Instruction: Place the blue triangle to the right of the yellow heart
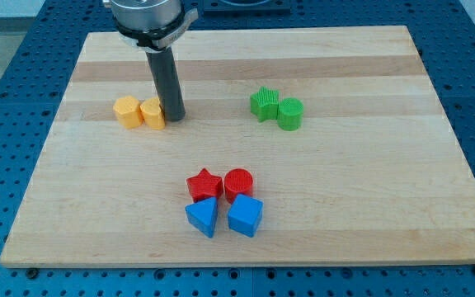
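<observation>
The blue triangle [203,217] lies near the view's bottom centre, a small gap from a blue cube [245,216] on its right. The yellow heart [152,113] sits at the upper left, next to a yellow hexagon [127,110] on its left. My tip [174,116] rests on the board right beside the yellow heart's right side, touching or nearly touching it. The blue triangle is far below and slightly right of my tip.
A red star [204,184] and a red cylinder [238,183] sit just above the blue blocks. A green star [264,103] and a green cylinder [290,113] stand at the upper right. The wooden board [369,206] ends at blue perforated table edges.
</observation>
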{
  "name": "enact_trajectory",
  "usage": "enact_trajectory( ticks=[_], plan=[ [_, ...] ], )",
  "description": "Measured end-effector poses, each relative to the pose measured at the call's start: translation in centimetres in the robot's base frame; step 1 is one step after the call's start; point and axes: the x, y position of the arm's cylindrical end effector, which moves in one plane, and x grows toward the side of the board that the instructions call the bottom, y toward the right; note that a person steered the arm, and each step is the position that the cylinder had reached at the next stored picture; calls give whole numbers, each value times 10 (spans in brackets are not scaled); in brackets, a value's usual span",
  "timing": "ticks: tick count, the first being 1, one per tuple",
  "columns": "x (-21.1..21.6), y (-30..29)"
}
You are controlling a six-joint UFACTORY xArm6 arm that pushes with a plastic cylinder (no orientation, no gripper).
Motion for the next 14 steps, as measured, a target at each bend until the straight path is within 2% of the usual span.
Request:
enact_trajectory(
  ticks=[3, 6, 7, 9, 10, 12, 14],
  plan=[
    [80, 5],
    [201, -15],
    [215, 0],
    [215, 76],
    [214, 89],
    [204, 79],
    [190, 44]
  ],
)
